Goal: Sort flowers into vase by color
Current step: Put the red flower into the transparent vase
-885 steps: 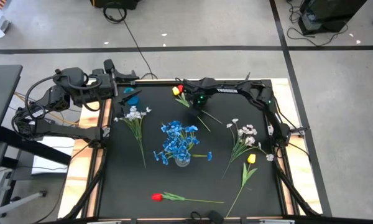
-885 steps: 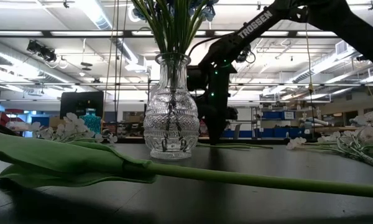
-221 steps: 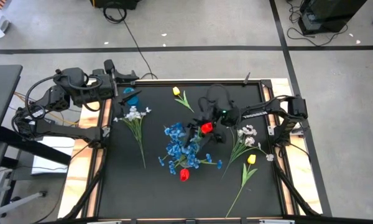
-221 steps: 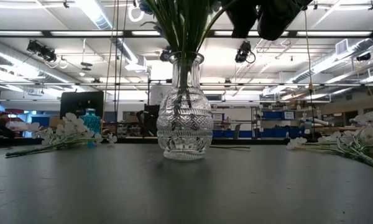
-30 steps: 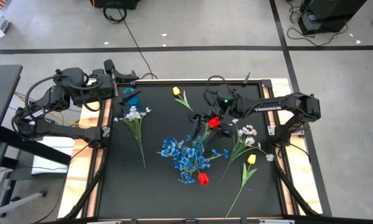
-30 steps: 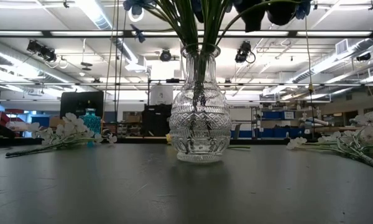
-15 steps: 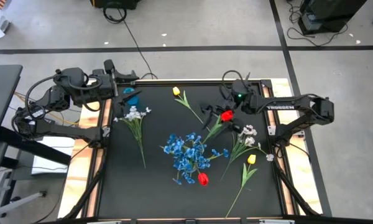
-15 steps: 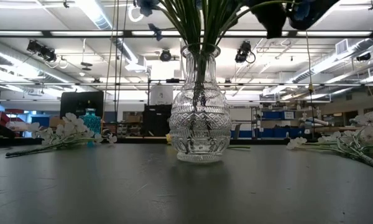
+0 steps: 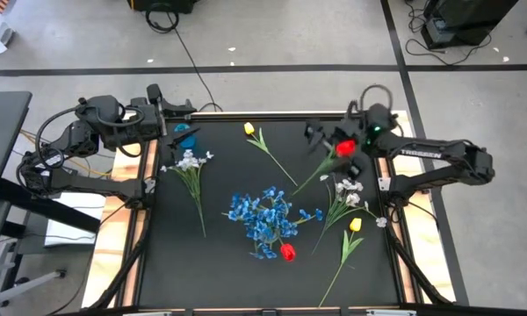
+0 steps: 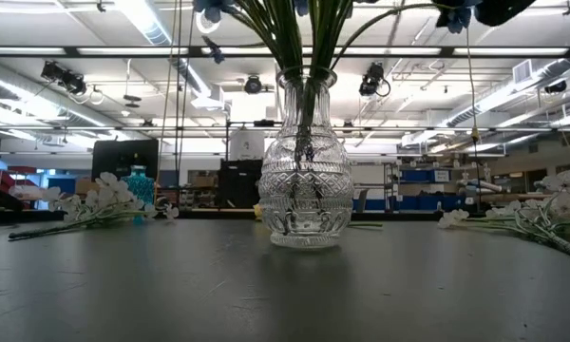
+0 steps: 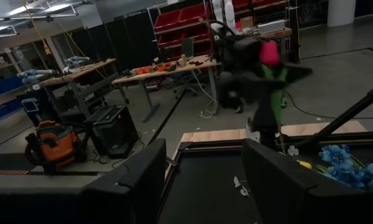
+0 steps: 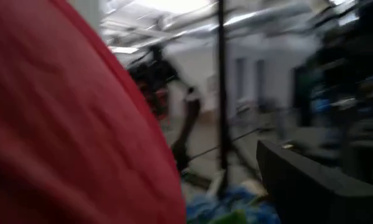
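Note:
My right gripper [image 9: 335, 151] hangs above the table's far right part, part open around a red tulip [image 9: 344, 147]. The tulip's green stem [image 9: 307, 178] slants back toward the vase. The glass vase [image 10: 309, 180] stands mid-table with blue flowers [image 9: 265, 218] and another red tulip [image 9: 287, 253] in it. On the mat lie a yellow tulip [image 9: 249, 129] at the far side, a white sprig [image 9: 189, 161] on the left, and white blossoms [image 9: 347, 187] and a second yellow tulip [image 9: 355, 225] on the right. My left gripper [image 11: 202, 180] waits open at the far left corner. My right gripper has the red tulip between its two fingers at or just under the red head [image 12: 81, 124], which fills the space before one finger [image 12: 311, 186]. The tulip is lifted. Its stem [image 11: 273, 93] hangs below the head and slants toward the vase.
A small blue-green object [image 9: 186, 138] sits by the left gripper at the far left corner. The black mat has wooden edges [image 9: 145, 175] on both sides. Bare mat [image 9: 202, 263] lies near the front left.
My right gripper has gone up and toward the table's far right corner, away from the vase, carrying the red tulip. The stem has trailed after it, its lower end now apart from the blue bunch. The vase has stayed in place.

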